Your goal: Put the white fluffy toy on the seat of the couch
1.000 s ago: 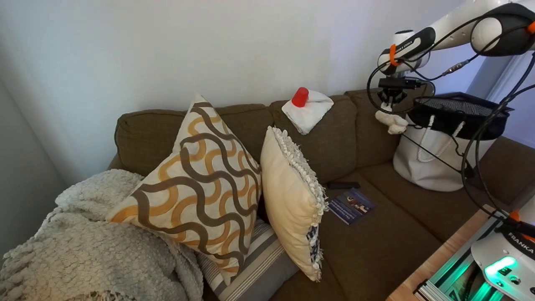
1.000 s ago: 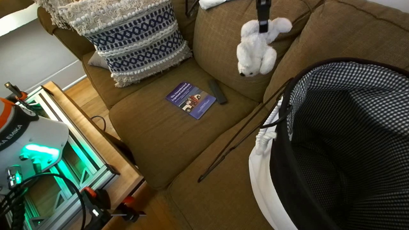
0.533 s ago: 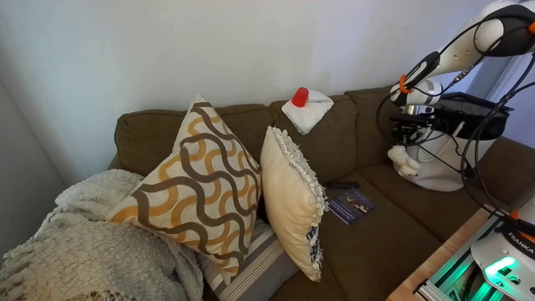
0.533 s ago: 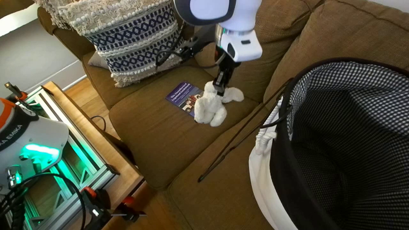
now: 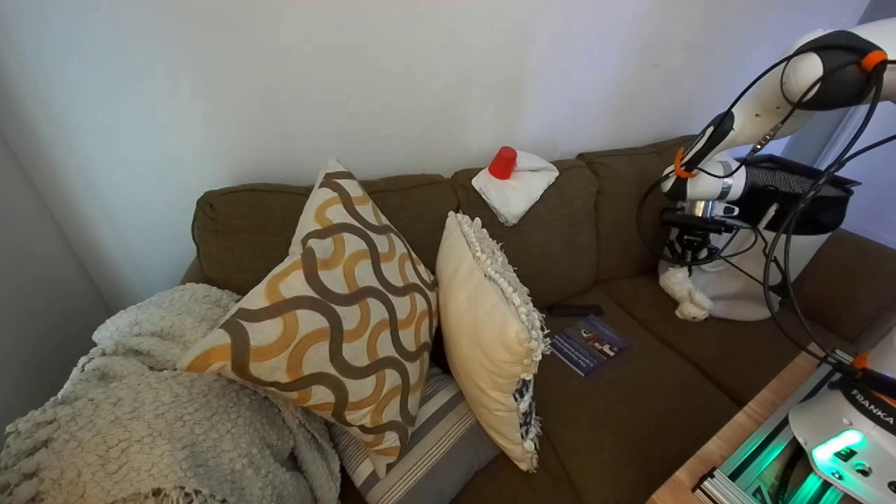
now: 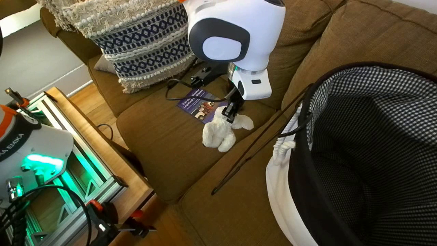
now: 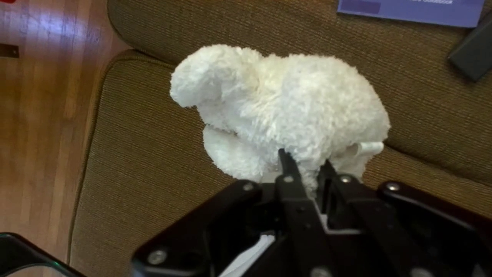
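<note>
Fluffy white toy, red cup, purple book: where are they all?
White fluffy toy [image 7: 307,98], wrist view: its fuzzy body.
Red cup [image 5: 502,163], in an exterior view: its outside wall.
Purple book [image 5: 589,345], in an exterior view: its front cover.

toy [image 7: 292,100] held by gripper [image 7: 305,158] over couch seat [image 5: 630,413], book [image 5: 589,344] plopped on that, pillows [image 5: 336,301] piled left and bag [image 6: 281,198] parked right in both exterior views, cup [image 5: 502,163] stuck on cloth [image 5: 518,199] up on backrest [image 5: 560,241]
</note>
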`<state>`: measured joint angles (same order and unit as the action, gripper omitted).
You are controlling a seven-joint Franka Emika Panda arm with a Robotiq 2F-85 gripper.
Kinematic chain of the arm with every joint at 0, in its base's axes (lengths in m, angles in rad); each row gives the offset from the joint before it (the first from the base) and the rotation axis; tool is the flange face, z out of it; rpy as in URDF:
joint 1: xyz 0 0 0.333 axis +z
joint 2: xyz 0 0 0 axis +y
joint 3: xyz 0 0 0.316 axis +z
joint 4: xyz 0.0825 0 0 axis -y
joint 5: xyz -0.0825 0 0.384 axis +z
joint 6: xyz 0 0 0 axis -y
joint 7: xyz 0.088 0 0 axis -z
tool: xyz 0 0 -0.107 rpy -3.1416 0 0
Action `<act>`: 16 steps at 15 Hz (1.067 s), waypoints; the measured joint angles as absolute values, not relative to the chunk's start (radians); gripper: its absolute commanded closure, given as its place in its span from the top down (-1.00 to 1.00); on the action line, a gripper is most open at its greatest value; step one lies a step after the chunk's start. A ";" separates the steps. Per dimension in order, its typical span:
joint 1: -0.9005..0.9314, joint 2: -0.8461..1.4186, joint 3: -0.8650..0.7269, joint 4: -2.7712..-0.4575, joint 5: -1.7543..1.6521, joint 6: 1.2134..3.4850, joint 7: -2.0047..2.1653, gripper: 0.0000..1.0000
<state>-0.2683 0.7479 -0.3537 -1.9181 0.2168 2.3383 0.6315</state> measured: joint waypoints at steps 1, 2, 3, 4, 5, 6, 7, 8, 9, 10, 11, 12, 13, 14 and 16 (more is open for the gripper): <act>-0.268 0.762 -0.352 -1.910 0.217 2.338 0.632 -0.93; -0.268 0.777 -0.349 -1.901 0.217 2.338 0.632 -0.93; -0.267 0.793 -0.348 -1.890 0.216 2.338 0.632 -0.93; -0.266 0.811 -0.347 -1.879 0.214 2.338 0.632 -0.93; -0.265 0.830 -0.347 -1.867 0.213 2.338 0.632 -0.93; -0.266 0.852 -0.348 -1.854 0.213 2.338 0.632 -0.93; -0.267 0.874 -0.349 -1.839 0.213 2.338 0.632 -0.93; -0.270 0.897 -0.350 -1.822 0.213 2.338 0.632 -0.93; -0.274 0.920 -0.351 -1.804 0.213 2.338 0.632 -0.93; -0.278 0.944 -0.351 -1.783 0.213 2.338 0.632 -0.93; -0.283 0.966 -0.351 -1.760 0.213 2.336 0.632 -0.93; -0.287 0.988 -0.351 -1.736 0.213 2.332 0.632 -0.93; -0.290 1.009 -0.353 -1.710 0.213 2.325 0.633 -0.24; -0.292 1.030 -0.355 -1.682 0.213 2.311 0.634 -0.17; -0.292 1.068 -0.360 -1.623 0.211 2.272 0.646 0.12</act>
